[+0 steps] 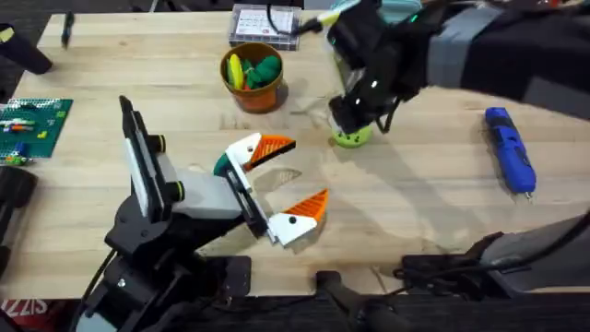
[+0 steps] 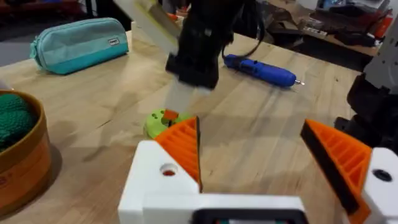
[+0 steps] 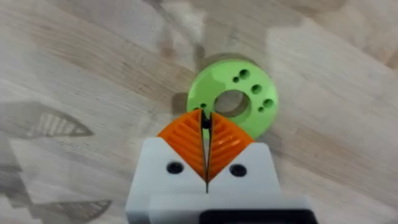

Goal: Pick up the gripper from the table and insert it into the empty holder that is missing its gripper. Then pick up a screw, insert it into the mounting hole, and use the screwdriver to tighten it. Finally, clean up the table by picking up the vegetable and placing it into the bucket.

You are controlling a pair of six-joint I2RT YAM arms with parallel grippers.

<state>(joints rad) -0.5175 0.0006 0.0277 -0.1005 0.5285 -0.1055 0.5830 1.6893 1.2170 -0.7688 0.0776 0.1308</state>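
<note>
The right gripper (image 3: 207,134) hangs over the green holder disc (image 3: 239,99), jaws pinched on something tiny — likely a screw. Left gripper (image 1: 277,189) waits beside it, jaws wide; screwdriver (image 1: 510,150) lies farther right on the counter (image 1: 415,203).

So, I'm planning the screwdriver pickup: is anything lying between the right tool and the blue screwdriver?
Nothing visible does. The right tool sits over the green disc. The screwdriver lies farther out on the right arm's side, and the table between them shows only bare wood.
</note>
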